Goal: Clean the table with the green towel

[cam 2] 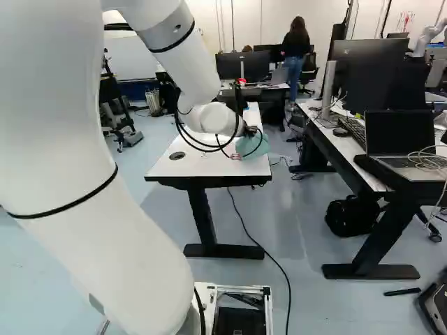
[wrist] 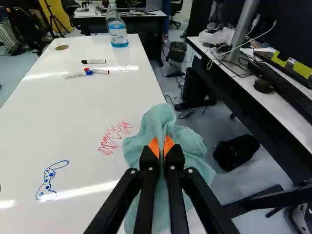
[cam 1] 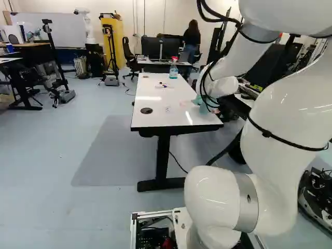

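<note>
Green towel (wrist: 192, 141) hangs clamped in the tool (cam 2: 251, 130) by the white desk's edge (wrist: 150, 73), near a red scribble (wrist: 115, 137).

Green towel (wrist: 161, 118): cloth, matt, softly creased in my wrist view.
Table (wrist: 29, 136): smooth, glossy top; I see light mirrored in streaks.
My arm (cam 1: 285, 114): smooth, glossy shell; band at the lower joint satin, metal-like.
Fingers (wrist: 148, 160): matt to faintly satin as I view them.
Pads (wrist: 154, 146): matt.
Spray bottle (wrist: 117, 30): clear, smooth, shiny plastic.
Floor (cam 1: 41, 155): smooth, with a dull sheen.
</note>
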### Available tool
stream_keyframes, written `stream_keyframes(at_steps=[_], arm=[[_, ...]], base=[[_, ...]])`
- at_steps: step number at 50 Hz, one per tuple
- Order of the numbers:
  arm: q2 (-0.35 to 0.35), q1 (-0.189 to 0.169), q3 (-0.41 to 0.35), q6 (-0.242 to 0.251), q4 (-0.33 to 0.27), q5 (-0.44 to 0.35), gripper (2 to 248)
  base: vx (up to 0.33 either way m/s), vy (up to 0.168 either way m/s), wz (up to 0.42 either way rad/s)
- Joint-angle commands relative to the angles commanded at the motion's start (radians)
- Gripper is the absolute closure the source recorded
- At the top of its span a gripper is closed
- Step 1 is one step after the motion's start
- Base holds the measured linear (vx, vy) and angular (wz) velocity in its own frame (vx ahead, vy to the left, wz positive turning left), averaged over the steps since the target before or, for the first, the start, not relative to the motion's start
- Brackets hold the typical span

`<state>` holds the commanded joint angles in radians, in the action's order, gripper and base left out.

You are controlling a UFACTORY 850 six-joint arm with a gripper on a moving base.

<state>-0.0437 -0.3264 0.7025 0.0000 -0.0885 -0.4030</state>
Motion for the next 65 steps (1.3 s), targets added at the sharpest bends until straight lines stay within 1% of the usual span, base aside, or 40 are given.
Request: stream_keyframes(at_steps=[12, 31, 50, 65], arm=[[-0.024, 0.011, 0.053, 0.0, 0.0, 0.006, 220], [-0.067, 0.034, 0.134, 0.0, 0.002, 0.047, 220], [-0.142, 0.059, 0.216, 0.0, 0.015, 0.047, 220], [-0.176, 0.083, 0.254, 0.0, 0.021, 0.047, 220]], base=[[0.0, 0.0, 0.0], [0.0, 0.0, 0.0], [0.0, 0.0, 0.0], [0.0, 0.0, 0.0]])
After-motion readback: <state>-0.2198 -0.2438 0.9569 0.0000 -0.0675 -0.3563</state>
